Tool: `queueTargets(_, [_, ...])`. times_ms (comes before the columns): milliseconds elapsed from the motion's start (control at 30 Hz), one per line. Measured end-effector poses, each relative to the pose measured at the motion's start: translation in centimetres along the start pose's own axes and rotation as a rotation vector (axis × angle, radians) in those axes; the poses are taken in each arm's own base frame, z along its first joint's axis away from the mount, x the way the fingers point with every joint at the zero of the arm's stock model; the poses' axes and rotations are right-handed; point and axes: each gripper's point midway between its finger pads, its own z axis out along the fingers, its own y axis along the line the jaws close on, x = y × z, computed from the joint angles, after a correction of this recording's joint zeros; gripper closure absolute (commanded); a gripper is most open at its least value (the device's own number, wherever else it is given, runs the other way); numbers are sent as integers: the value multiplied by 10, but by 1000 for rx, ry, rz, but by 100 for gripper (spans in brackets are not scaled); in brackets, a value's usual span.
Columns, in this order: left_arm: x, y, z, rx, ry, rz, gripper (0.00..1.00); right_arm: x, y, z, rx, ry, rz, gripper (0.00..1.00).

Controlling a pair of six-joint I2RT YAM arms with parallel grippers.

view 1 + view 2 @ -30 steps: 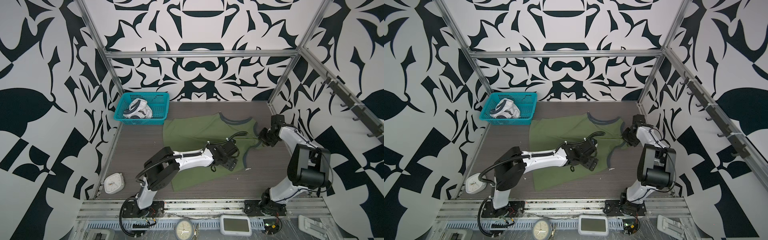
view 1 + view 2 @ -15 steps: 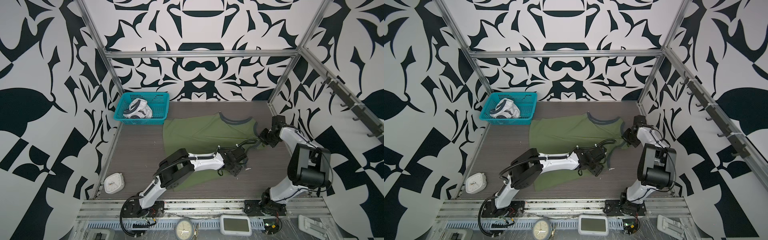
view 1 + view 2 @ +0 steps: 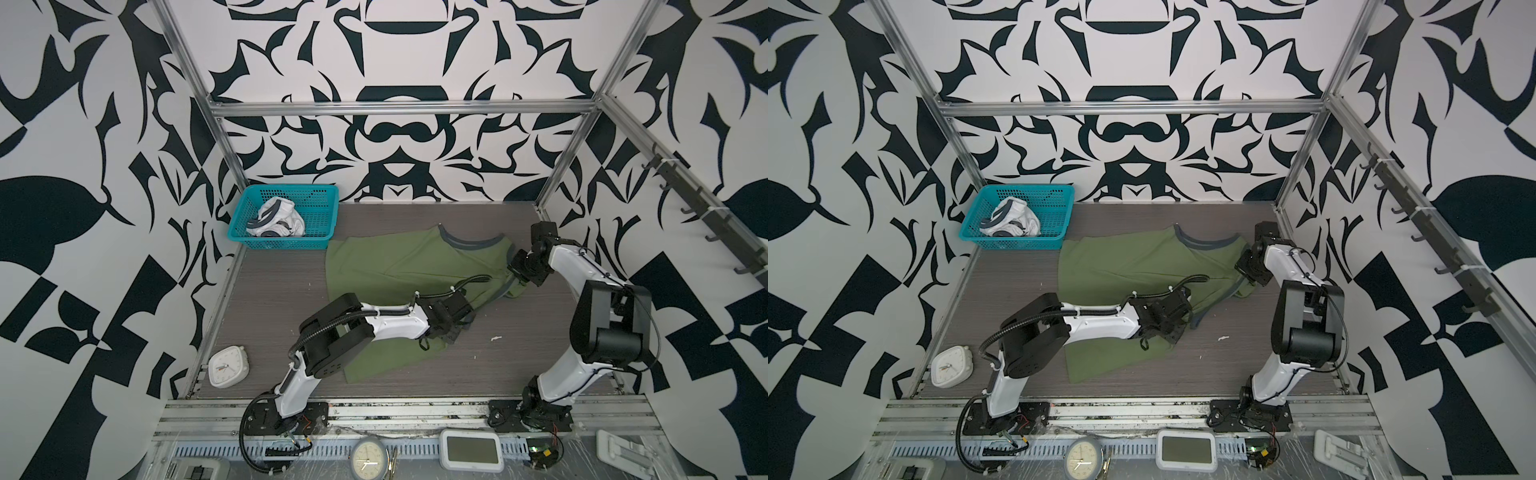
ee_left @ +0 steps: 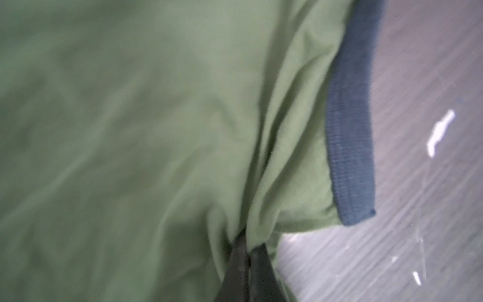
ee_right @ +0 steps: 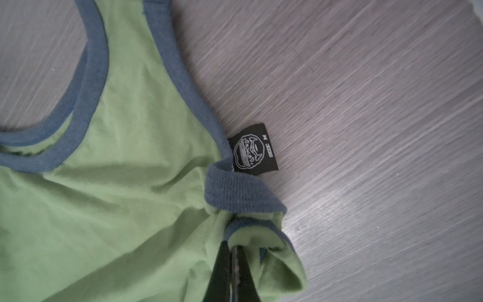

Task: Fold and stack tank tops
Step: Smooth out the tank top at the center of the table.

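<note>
I log one green tank top [image 3: 395, 266] flat on the desk [image 3: 270, 291]. My left claw [image 4: 248, 249] pinches its side fold. My right claw [image 5: 234, 251] pinches a strap, and only that wrist view shows the black label [image 5: 252, 151]. Only the top views show the white tank top [image 3: 276, 218], crumpled in the basket [image 3: 291, 189].

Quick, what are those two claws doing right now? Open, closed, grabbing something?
Left gripper: closed, pinching the green tank top at its side edge.
Right gripper: closed, pinching the same tank top at a blue-trimmed strap edge.
</note>
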Motion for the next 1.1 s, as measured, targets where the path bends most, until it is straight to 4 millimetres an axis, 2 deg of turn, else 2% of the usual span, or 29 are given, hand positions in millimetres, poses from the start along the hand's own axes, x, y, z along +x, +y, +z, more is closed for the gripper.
queueTargets(100, [2,18,-13,12,-26,-68,100,-1,12,0,34,-4,-50,100])
queueTargets(233, [-13,46,-32,37,-78,-190,100,-2,39,8,66,-4,-132,100])
queueTargets(367, [-25,66,-34,29,-105,-263,100,-1,64,25,85,10,-196,99])
queueTargets(433, [-24,71,-33,31,-98,-291,100,3,75,36,80,30,-228,81])
queueTargets(567, [-16,80,-30,32,-76,-351,100,14,84,39,18,92,-258,66])
queueTargets(700, [-8,94,-25,35,-54,-416,100,9,82,14,-119,95,-199,65])
queueTargets(800, [-8,101,-23,35,-50,-443,100,-6,61,-12,-219,49,-98,65])
queueTargets(867, [-8,102,-23,39,-51,-449,100,-14,46,-22,-258,20,-36,65])
queueTargets(967, [-9,102,-23,43,-52,-449,100,-12,34,-14,-294,33,24,67])
queueTargets(1100, [-9,101,-23,45,-51,-449,100,19,37,20,-333,140,49,69])
